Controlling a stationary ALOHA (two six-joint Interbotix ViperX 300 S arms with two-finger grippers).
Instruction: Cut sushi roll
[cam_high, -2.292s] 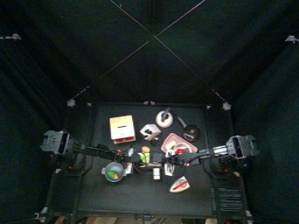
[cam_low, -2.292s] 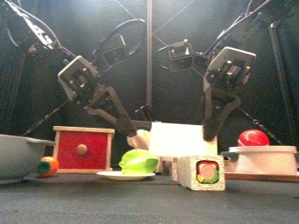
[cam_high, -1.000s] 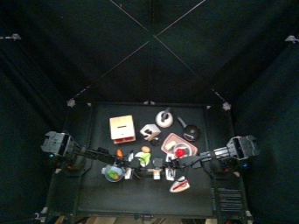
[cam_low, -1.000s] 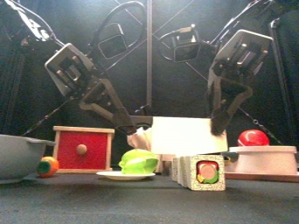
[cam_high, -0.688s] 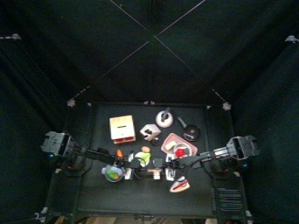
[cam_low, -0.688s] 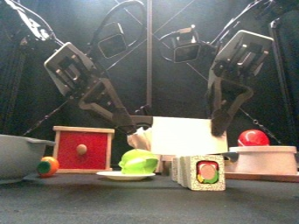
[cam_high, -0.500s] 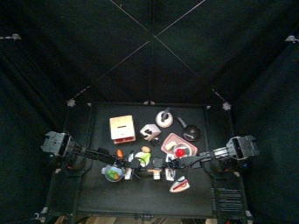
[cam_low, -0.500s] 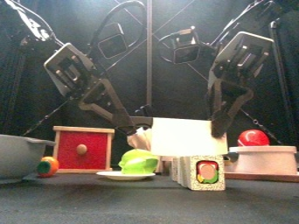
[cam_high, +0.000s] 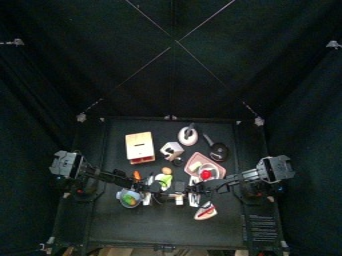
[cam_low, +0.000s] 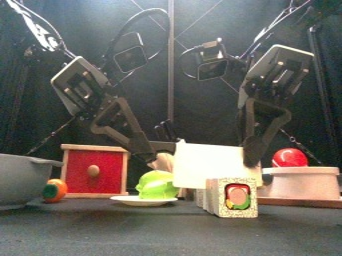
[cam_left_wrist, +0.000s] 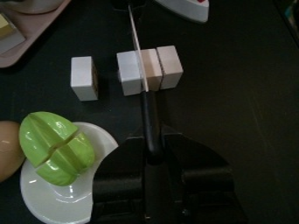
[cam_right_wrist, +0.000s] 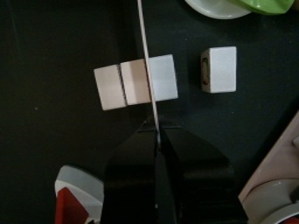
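Note:
The sushi roll (cam_left_wrist: 149, 68) is a white block on the black table, with one cut slice (cam_left_wrist: 82, 77) lying apart beside it. My left gripper (cam_left_wrist: 147, 140) is shut on a black knife handle. The thin blade (cam_left_wrist: 138, 48) lies edge-on across the roll. In the right wrist view the roll (cam_right_wrist: 136, 83) and the loose slice (cam_right_wrist: 219, 68) show again. My right gripper (cam_right_wrist: 156, 131) is shut, and a thin blade (cam_right_wrist: 143, 52) runs out from it across the roll. In the front view a slice (cam_low: 231, 197) faces me, showing its green and pink filling.
A green fruit (cam_low: 159, 184) sits on a white plate (cam_left_wrist: 47, 197) beside the roll. A red box (cam_low: 95, 168), a grey bowl (cam_low: 20, 175), an orange carrot (cam_low: 52, 190), a white box (cam_low: 207, 160), a red ball (cam_low: 289, 157) and a red-and-white piece (cam_right_wrist: 76, 197) stand around.
Both arms have sunk a little and their grippers have closed in over the roll. The roll and the other things have not moved.

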